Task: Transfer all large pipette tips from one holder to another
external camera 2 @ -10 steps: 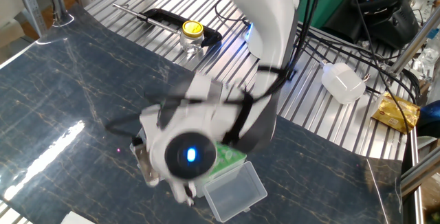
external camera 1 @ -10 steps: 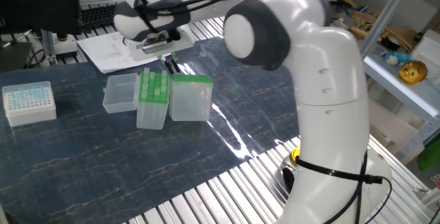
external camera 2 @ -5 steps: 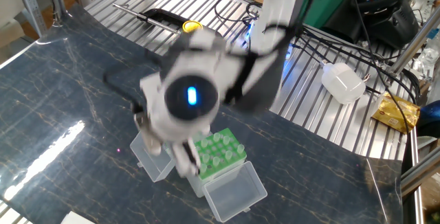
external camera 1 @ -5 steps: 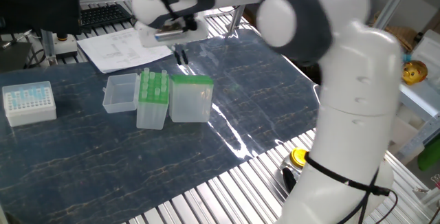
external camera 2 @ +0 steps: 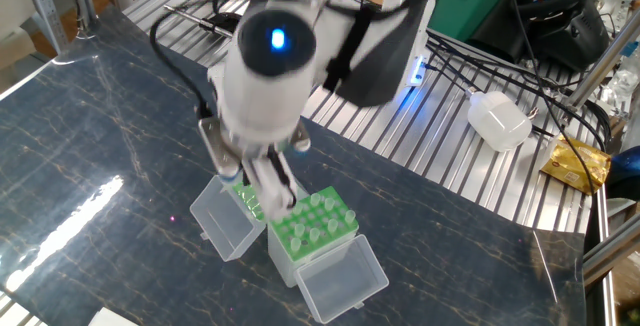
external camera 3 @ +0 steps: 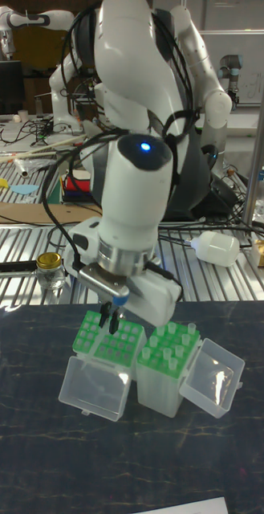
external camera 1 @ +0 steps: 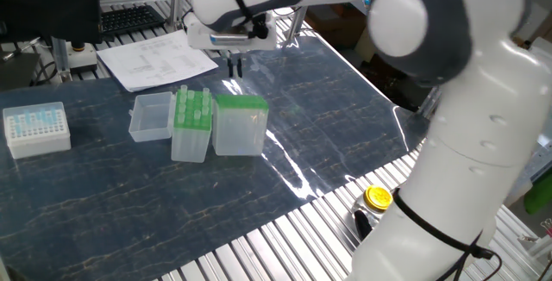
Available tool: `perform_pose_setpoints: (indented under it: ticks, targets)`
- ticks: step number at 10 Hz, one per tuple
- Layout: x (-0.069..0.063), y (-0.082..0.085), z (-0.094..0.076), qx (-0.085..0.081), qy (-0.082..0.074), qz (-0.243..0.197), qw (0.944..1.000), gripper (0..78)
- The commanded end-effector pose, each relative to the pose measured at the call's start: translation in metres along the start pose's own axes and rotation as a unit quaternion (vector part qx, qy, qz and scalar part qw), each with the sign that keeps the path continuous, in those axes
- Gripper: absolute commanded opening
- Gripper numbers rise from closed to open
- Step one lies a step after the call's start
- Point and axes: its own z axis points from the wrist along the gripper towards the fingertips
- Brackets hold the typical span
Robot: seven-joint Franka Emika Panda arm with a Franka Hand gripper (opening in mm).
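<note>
Several large pipette tips stand upright in the narrower, taller rack, collars proud of its green top, so that box looks like your receiving side. Just beside it, touching or nearly so, sits the wider holder with its flat green grid. You can see from these views that no tips stand in its holes. Both boxes have their clear lids swung outward, which leaves the tops free for a straight vertical approach.

The gripper hangs point-down above the wider holder's grid, clear of it. Its dark fingers sit close together, but you cannot tell whether a tip is pinched between them. Judge that before you move across.
</note>
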Motion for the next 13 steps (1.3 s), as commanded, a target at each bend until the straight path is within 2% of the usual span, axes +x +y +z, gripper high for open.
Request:
perform_pose_setpoints:
  ticks: [1,2,3,4,5,6,8,11,13]
  targets:
    - [0.005,-0.004,-0.012,-0.026,-0.003,0.019,0.9995,1.1]
    - [0.008,-0.006,-0.023,-0.045,0.000,0.032,0.9985,1.1]
    - [0.008,-0.006,-0.023,-0.046,0.000,0.033,0.9984,1.1]
    - [0.010,-0.010,-0.028,-0.064,-0.004,0.044,0.9969,1.1]
    - [0.010,-0.012,-0.034,-0.077,0.000,0.052,0.9957,1.1]
    - [0.011,-0.014,-0.040,-0.083,0.005,0.058,0.9949,1.1]
    - [0.012,-0.019,-0.049,-0.089,0.004,0.062,0.9941,1.1]
    - [0.015,-0.030,-0.057,-0.104,-0.002,0.065,0.9925,1.1]
    - [0.016,-0.038,-0.059,-0.106,0.004,0.066,0.9922,1.1]
